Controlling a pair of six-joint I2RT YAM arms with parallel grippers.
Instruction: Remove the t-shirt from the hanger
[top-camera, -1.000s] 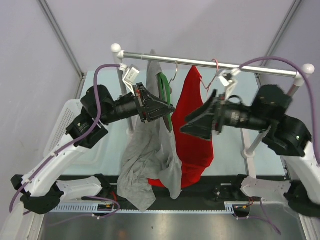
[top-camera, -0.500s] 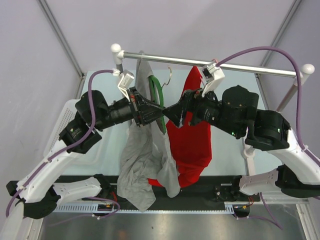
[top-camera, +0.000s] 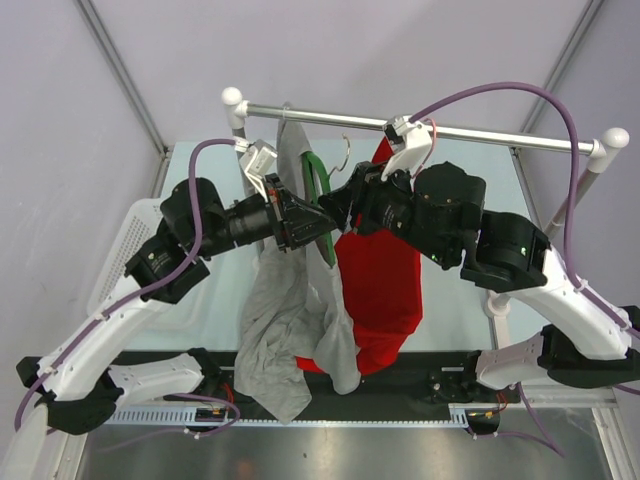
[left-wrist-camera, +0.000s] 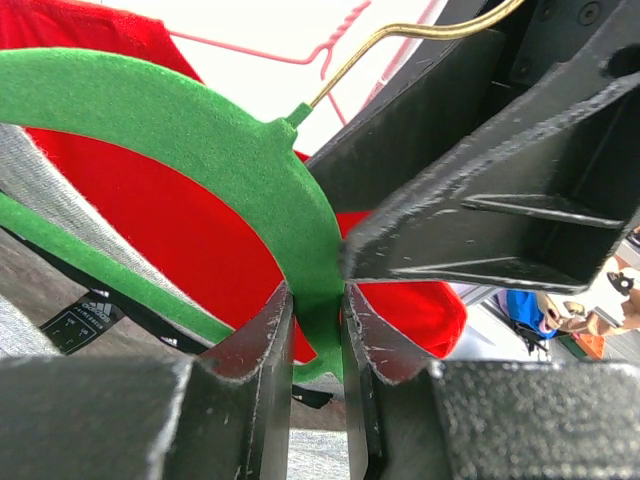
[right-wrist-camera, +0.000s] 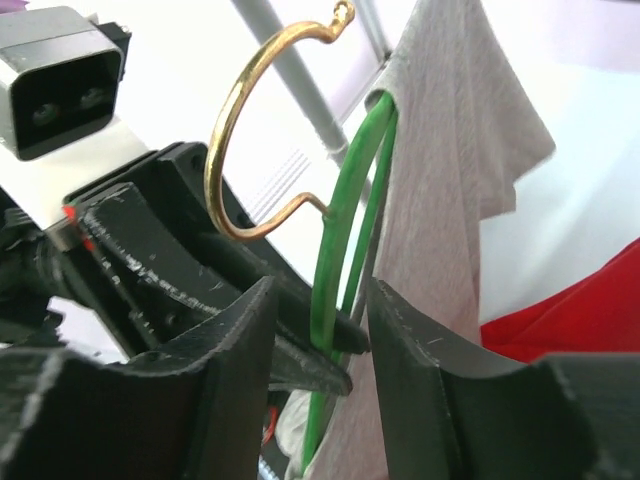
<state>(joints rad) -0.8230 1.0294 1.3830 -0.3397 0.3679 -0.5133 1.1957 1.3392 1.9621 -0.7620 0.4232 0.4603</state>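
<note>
Left gripper (left-wrist-camera: 318, 305) has its 2 fingers (left-wrist-camera: 262, 345) pinched nearly shut on the lower edge of the green hanger (left-wrist-camera: 190, 115), a tight grip. Right gripper (right-wrist-camera: 320, 292) is spread open, 1 finger (right-wrist-camera: 425, 350) on each side of the hanger's green bars, and it's not squeezing anything as far as I can see. The grey t-shirt (top-camera: 285, 330) is on that hanger, draped down between the 2 arms with its top bunched up near the rail (top-camera: 480, 132). The hanger's gold hook (right-wrist-camera: 213, 165) sits just below the rail in the top view. A red shirt (top-camera: 380, 290) hangs right beside the grey one, touching it.
</note>
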